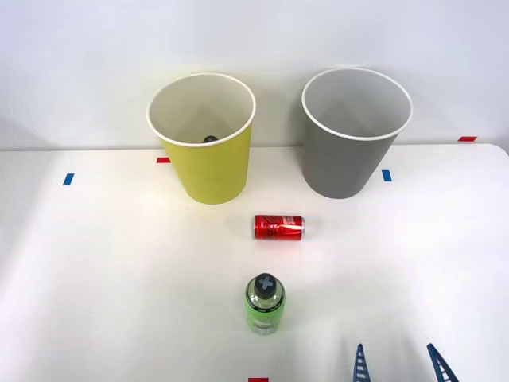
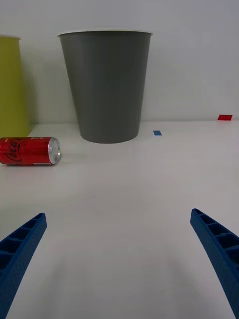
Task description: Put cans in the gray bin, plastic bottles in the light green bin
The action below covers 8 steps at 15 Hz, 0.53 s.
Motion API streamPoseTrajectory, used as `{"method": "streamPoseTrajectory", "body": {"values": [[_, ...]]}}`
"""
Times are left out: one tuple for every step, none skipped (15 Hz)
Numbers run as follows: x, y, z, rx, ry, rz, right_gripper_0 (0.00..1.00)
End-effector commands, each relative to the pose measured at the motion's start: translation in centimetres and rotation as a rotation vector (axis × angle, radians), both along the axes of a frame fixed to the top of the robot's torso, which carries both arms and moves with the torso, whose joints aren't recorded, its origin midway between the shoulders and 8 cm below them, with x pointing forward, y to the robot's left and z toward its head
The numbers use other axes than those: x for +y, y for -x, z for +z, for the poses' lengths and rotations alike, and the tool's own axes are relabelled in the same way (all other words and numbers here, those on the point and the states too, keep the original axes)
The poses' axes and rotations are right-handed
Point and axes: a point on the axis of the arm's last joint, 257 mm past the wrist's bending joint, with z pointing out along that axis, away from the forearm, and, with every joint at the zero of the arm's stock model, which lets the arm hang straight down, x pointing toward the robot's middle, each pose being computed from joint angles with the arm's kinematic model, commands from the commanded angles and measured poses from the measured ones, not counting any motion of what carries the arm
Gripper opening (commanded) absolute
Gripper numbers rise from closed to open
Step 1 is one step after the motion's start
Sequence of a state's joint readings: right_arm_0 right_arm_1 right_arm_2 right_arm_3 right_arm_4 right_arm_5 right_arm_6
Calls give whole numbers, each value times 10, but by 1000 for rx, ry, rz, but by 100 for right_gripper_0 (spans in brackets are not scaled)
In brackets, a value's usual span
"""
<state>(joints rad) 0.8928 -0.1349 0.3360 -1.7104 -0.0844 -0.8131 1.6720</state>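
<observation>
Desk (image 1: 119, 278): smooth, matte white surface, carrying small blue and red tape marks near its far edge and one red mark at its near edge.

Light green bin (image 1: 208, 163): large tapered cup shape, yellow-green outer wall, thin white rim, white inside. It stands upright at the far left of the working area. A small dark rounded object (image 1: 210, 139) shows low inside it, against the near wall; what it is cannot be told.

Gray bin (image 1: 347, 155): same tapered cup shape, gray wall, white rim, gray inside. It stands upright to the right of the light green bin, apart from it. No contents are visible above its near wall.

Small red soda can (image 1: 279, 227): cylindrical, glossy, with black lettering and a silver end. It lies on its side on the desk, in front of the gap between the two bins, touching neither.

Bright green plastic bottle (image 1: 264, 306): small, with a dark gray cross-marked cap. It stands upright on the desk, nearer the robot than the can and apart from it.

Right gripper (image 1: 400, 364): two blue ribbed fingers, spread wide and grasping nothing, at the near right of the desk. The bottle stands to its left, apart from it. The can lies farther ahead and to the left; the gray bin stands straight ahead, well apart.
</observation>
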Motion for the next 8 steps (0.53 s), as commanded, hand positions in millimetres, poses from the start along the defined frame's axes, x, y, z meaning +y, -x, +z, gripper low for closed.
{"method": "streamPoseTrajectory", "body": {"values": [[0,0,0,0,0,0,100],[0,0,0,0,0,0,100],[0,0,0,0,0,0,100],[0,0,0,0,0,0,100],[0,0,0,0,0,0,100],[0,0,0,0,0,0,100],[0,0,0,0,0,0,100],[0,0,0,0,0,0,100]]}}
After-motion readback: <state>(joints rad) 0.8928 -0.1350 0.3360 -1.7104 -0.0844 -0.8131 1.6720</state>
